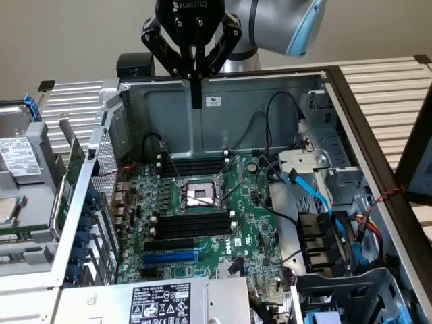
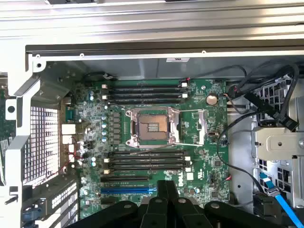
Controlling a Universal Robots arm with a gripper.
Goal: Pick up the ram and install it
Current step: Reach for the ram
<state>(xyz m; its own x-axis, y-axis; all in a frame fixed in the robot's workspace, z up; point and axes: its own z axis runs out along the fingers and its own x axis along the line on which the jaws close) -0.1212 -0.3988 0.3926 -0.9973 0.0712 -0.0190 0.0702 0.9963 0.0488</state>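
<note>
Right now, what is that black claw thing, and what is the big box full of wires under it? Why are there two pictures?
The black claw is a robot arm's gripper, which works as its hand. It hangs above an open computer case. One picture comes from a camera standing off to the side. The other comes from a camera on the robot's wrist, looking down into the case. Inside lies the green motherboard, with long black slots and one blue slot. The fingers are pressed shut, and I see nothing held between them.
</note>
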